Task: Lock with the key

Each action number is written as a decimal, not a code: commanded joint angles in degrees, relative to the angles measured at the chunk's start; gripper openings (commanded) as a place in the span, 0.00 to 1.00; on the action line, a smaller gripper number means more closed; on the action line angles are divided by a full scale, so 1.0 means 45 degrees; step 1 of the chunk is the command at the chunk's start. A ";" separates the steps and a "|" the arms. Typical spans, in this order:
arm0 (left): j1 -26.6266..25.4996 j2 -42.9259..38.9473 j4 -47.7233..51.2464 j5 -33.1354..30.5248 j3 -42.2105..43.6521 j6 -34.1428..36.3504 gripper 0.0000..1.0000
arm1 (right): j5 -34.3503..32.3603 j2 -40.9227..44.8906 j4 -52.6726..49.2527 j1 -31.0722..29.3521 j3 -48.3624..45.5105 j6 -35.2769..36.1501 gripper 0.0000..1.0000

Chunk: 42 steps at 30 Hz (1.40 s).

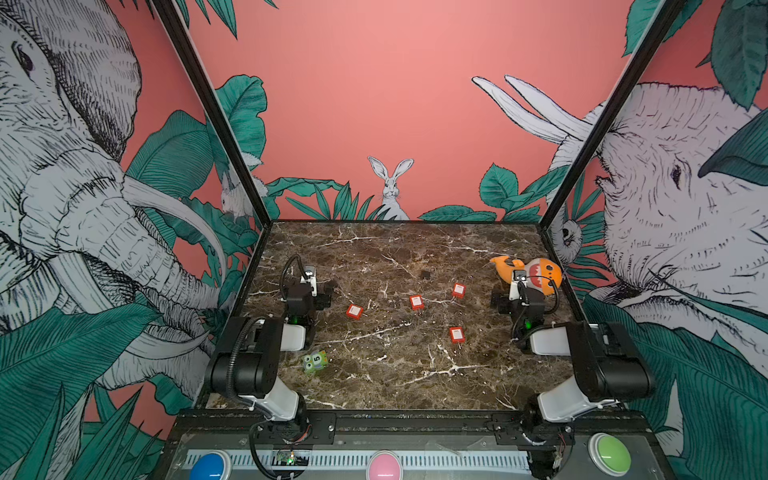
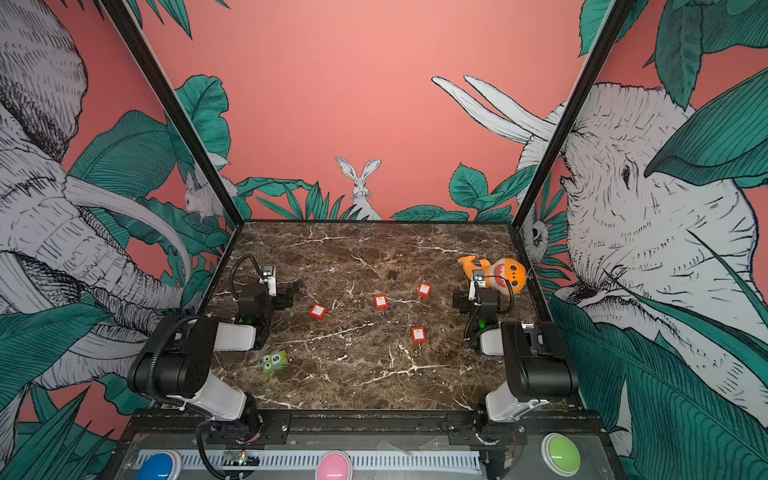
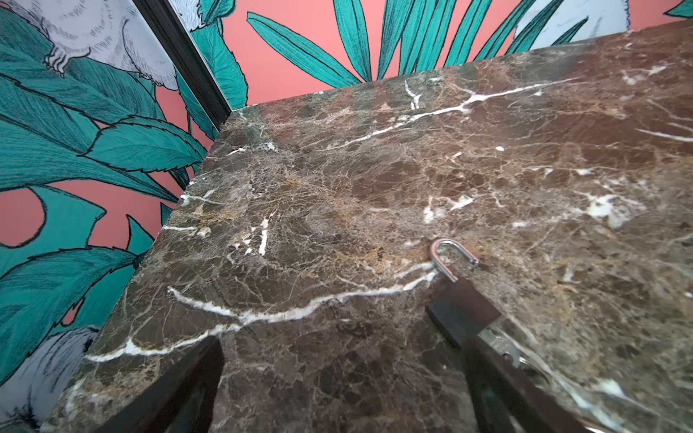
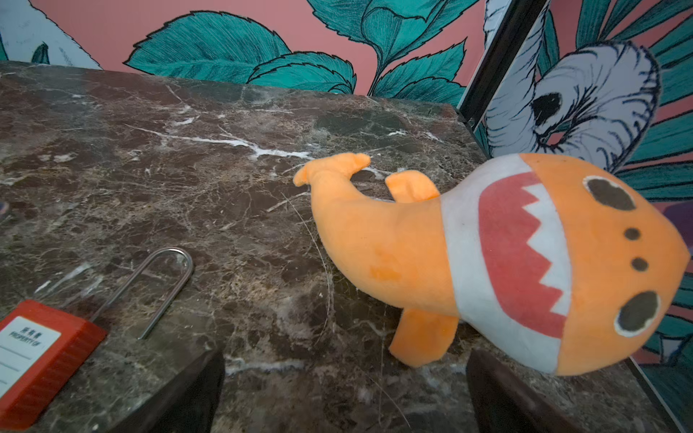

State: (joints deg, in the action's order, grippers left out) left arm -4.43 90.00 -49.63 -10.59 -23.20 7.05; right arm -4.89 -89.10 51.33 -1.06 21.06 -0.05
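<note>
Dark marble table [image 1: 395,382], white-veined, level. Lying directly on it: black padlock [image 3: 463,315], shackle open, just beside the left gripper [image 3: 345,378]. Orange plush shark [image 4: 487,262] close ahead of the right gripper [image 4: 345,382]. Red padlock [image 4: 41,356] just beside that gripper, on its inward side. Three more of the same between the two grippers, apart from one another. Green toy block [image 1: 316,361] well behind the left gripper.

Stereo head is looking down from the front edge.
Both top views are sharing the whole marble table [image 1: 395,374]; wrist views are skimming it closely, the right one facing the orange plush [image 4: 375,243].
</note>
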 commanded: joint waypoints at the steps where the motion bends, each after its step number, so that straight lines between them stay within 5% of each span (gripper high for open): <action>1: -0.0010 -0.0234 -0.0338 -0.0164 0.0062 -0.0299 1.00 | 0.0010 0.0090 0.0256 0.0001 0.0223 -0.0125 0.99; 30: 0.0001 -0.0234 -0.0339 -0.0149 0.0060 -0.0314 1.00 | -0.0003 0.0066 0.0253 -0.0010 0.0225 -0.0144 0.99; 36: 0.0002 -0.0287 -0.0530 -0.0235 0.0099 -0.0307 1.00 | -0.1476 0.0205 0.2293 -0.0009 -0.0877 -0.0626 0.99; 42: 0.0002 -0.2669 0.3631 -0.0264 -0.1056 -0.0426 1.00 | -0.2068 0.2669 -0.0898 -0.0378 -0.0319 -0.0331 0.99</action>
State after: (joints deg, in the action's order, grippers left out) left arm -4.43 83.92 -42.24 -10.94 -24.01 6.96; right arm -10.92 -81.97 51.05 -1.72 17.04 -1.50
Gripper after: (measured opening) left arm 0.995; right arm 0.992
